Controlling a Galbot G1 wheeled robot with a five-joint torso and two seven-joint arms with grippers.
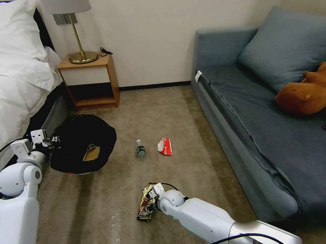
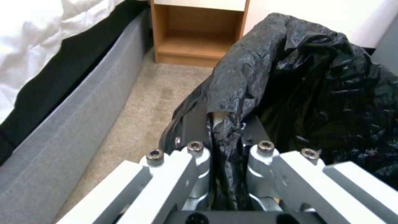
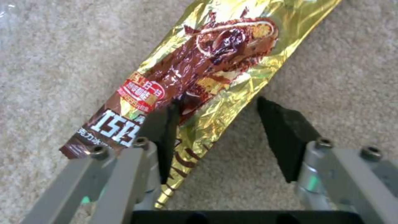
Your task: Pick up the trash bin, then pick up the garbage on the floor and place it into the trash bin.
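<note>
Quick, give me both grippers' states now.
Left gripper: shut on the trash bin rim and liner.
Right gripper: open, fingers straddling the gold-brown wrapper on the carpet.

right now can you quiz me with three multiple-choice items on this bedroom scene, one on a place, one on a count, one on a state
1. Where is the tan paper scrap?
A. in the trash bin
B. on the sofa
C. under the nightstand

2. How many litter pieces lie on the carpet?
A. one
B. three
C. five

3. The right end effector is
A. shut on the bottle
B. open around the gold-brown wrapper
C. holding the lamp

Answers: 1 A, it lies on the black liner. 2 B, bottle, red-and-white packet, wrapper. 3 B, fingers apart, one over the foil.
</note>
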